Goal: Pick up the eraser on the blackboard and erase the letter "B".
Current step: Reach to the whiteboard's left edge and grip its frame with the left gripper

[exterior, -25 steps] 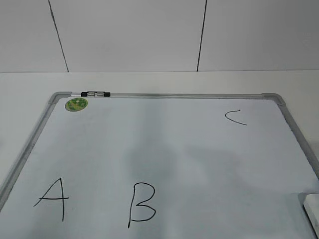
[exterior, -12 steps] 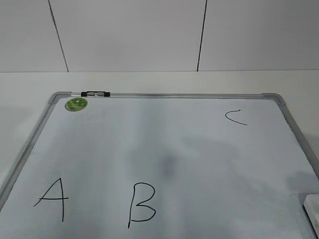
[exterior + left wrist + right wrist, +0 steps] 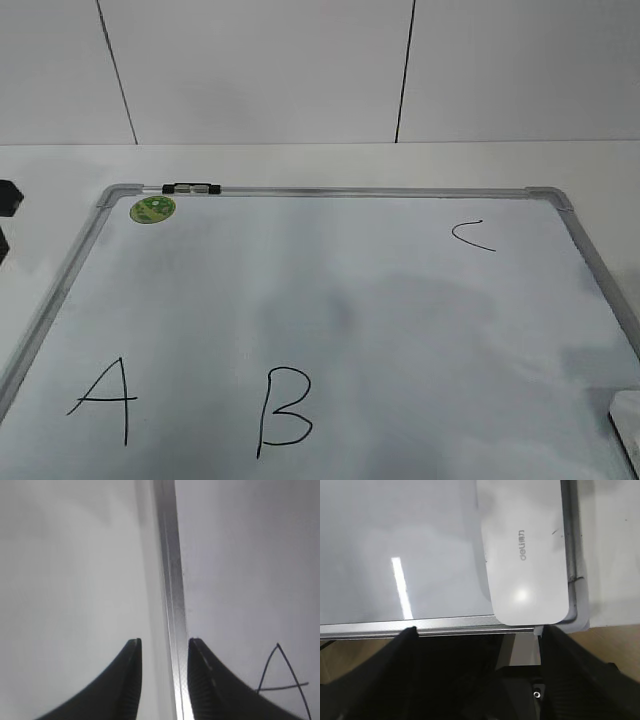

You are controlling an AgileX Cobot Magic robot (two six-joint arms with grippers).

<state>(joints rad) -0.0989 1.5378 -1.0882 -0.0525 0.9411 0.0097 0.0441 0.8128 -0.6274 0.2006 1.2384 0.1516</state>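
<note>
The blackboard (image 3: 350,191) is a pale whiteboard with a grey frame, lying flat. The letter "B" (image 3: 285,412) is drawn in black near its front edge. The white eraser (image 3: 628,425) lies on the board's front right corner, cut off by the picture edge. In the right wrist view the eraser (image 3: 525,555) lies flat by the frame (image 3: 445,625). My right gripper (image 3: 477,630) is wide open and empty, over the board's edge just short of the eraser. My left gripper (image 3: 164,642) is open and empty, held above and just outside the left frame rail (image 3: 170,580).
A black "A" (image 3: 105,400) is left of the B and also shows in the left wrist view (image 3: 282,675). A small "C" (image 3: 473,235) is at the back right. A green sticker (image 3: 153,209) and a black-and-silver clip (image 3: 192,187) are at the back left. A dark part of the left arm (image 3: 8,198) shows at the left edge.
A dark part of the left arm has come into the exterior view at the left edge. Shadows on the board have shifted. The eraser and letters have not moved.
</note>
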